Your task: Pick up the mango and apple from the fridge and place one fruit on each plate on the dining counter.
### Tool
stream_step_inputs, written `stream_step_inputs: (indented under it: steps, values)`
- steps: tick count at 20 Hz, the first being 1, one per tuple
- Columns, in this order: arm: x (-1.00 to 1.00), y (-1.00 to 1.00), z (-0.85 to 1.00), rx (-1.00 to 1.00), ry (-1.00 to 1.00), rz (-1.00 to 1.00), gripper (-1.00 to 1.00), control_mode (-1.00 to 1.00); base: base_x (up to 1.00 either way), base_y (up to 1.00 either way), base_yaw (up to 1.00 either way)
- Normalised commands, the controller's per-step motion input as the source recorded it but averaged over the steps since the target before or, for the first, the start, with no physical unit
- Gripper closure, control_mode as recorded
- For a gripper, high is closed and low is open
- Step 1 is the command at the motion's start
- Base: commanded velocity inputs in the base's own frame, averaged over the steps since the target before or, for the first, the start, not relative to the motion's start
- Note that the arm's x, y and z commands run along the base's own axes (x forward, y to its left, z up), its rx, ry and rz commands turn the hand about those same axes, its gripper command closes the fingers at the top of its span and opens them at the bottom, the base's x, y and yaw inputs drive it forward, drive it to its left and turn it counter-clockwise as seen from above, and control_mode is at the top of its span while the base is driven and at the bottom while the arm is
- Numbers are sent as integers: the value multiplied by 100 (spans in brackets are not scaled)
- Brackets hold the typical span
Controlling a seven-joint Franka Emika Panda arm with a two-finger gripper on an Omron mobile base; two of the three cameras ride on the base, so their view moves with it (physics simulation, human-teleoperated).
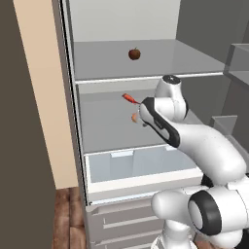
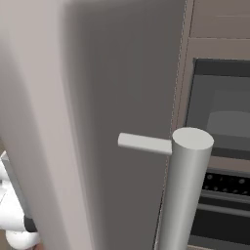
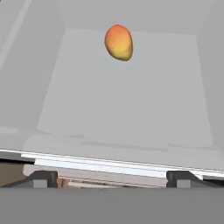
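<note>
**Open gripper lines up on mango deep in the fridge**

A white robot arm reaches into the open fridge (image 1: 73,121) at the level of its middle shelf (image 1: 107,131), its gripper (image 3: 112,179) spread wide and empty, the two dark fingertips (image 3: 41,178) standing well apart at the shelf's front edge. In the hand view the mango (image 3: 118,42), orange-yellow and slightly oval, lies straight ahead of the gripper and well away from it, toward the back edge of that pale shelf and close to the centre line between the fingertips. Its long axis runs roughly front to back as the hand sees it, tilted a little. In the left base view a sliver of the fruit peeks out just beside the dark wrist, near a thin red pepper-like item (image 1: 129,98) on the same shelf. The apple (image 1: 134,54), dark red-brown with a short stem, sits alone on the shelf above, near its middle. By this reading the mango is the first target, and the coming move is a shift forward over the mango and then down until the fruit lies between the fingertips. A translucent crisper drawer (image 1: 136,165) sits below the shelf.
</note>
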Motion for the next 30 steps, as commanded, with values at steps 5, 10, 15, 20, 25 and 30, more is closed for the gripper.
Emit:
stream_step_inputs:
  steps: [5, 10, 15, 20, 25, 30]
  values:
    - [65, 3, -11, 0, 0, 0, -100, -100, 0, 0, 0]
    - [60, 6, -23, 0, 0, 0, -100, -100, 0, 0, 0]
    - [56, 9, -33, 0, 0, 0, -100, -100, 0, 0, 0]
    - [57, 1, -25, 0, 0, 0, -100, -100, 0, 0, 0]
    - [58, 0, -9, 0, 1, 0, -100, -100, 0, 0, 0]
    - [52, 0, -10, 0, 2, 0, -100, -100, 0, 0, 0]
